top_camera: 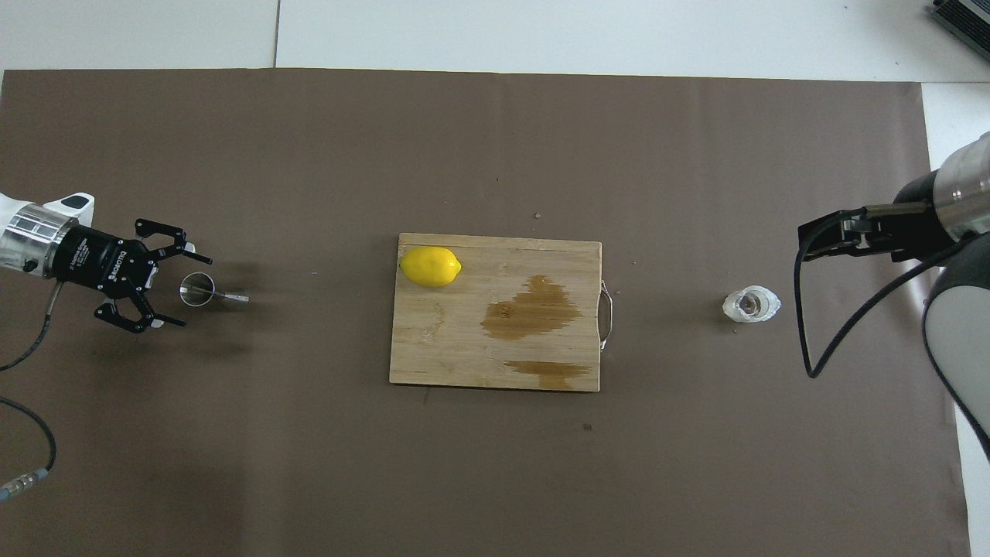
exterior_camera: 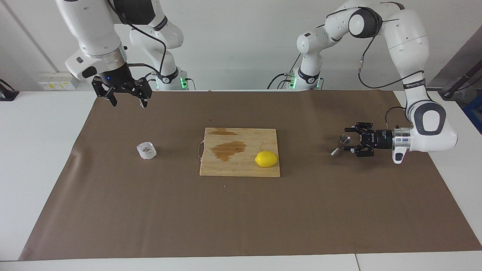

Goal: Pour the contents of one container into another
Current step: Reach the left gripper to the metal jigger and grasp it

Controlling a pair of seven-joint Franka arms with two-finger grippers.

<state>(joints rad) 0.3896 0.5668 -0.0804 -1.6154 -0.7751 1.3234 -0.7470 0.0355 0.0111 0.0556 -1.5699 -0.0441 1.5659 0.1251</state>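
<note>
Right gripper point(exterior_camera: 126, 98): raised over mat point(exterior_camera: 241, 210) at right arm's end, fingers wide, holding nothing. Crinkled cup point(exterior_camera: 146, 150): upright on mat, well below those fingertips, untouched. Cutting board point(exterior_camera: 241, 165): mid-table w/ brown stains; lemon point(exterior_camera: 266, 159) on it. Jigger point(exterior_camera: 339, 145): on mat, just off left fingertips, apart. Left gripper point(exterior_camera: 351, 140): low, horizontal, fingers wide, mouth twd jigger.

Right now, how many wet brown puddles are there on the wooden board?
2, both on the cutting board. The big stain sits mid-board, beside the lemon and toward the handle. The small stain lies along the edge nearest the robots. None looks hidden.
</note>
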